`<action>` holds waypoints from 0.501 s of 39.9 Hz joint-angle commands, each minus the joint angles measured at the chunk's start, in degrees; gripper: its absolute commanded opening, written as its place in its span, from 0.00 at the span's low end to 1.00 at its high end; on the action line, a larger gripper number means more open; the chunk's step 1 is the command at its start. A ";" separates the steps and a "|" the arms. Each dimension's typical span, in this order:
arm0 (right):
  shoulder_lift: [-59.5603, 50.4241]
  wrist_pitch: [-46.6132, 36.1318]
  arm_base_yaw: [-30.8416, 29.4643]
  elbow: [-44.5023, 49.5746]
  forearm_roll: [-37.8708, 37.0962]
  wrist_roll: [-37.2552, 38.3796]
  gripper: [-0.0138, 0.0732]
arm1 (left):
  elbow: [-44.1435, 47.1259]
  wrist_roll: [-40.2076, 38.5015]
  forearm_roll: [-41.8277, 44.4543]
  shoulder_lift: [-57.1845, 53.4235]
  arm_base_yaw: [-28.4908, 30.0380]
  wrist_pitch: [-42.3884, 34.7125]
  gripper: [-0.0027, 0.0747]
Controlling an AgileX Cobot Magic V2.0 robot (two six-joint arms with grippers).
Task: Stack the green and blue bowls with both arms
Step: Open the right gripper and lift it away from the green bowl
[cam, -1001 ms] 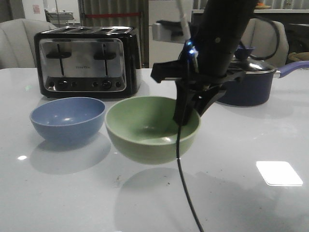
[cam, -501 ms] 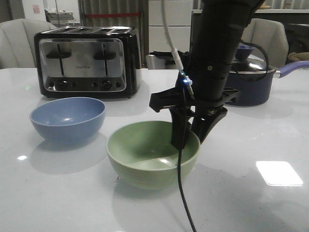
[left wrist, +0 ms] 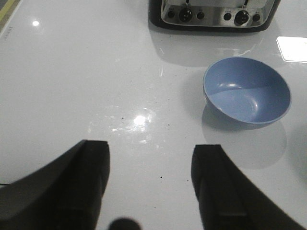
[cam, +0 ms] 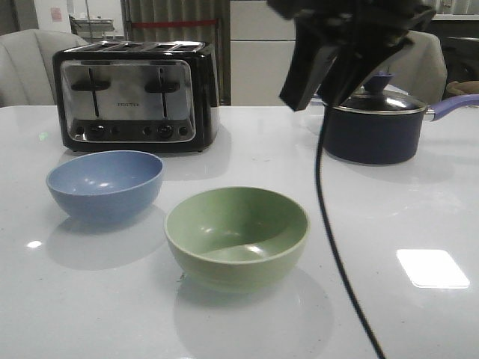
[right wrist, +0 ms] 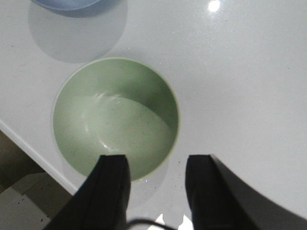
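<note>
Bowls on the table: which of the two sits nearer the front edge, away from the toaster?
The green bowl. It sits toward the front edge, right of the blue bowl, which rests just in front of the toaster.

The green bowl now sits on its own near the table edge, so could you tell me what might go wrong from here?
1. The green bowl sits near the table edge in the right wrist view; a nudge could tip it off.
2. The right gripper's cable hangs beside the bowl and might snag its rim.
3. The blue bowl lies off to one side of the open left gripper, so a straight descent would miss it.
</note>
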 commanded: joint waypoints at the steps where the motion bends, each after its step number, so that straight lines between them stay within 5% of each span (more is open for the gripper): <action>1: -8.83 -4.64 0.10 3.71 0.39 -0.59 0.63 | -1.95 0.00 -0.06 0.22 0.11 -4.44 0.60; 20: -34.84 -13.26 0.10 27.58 0.34 -0.59 0.63 | -1.95 0.00 -0.06 0.36 -1.35 -5.07 0.60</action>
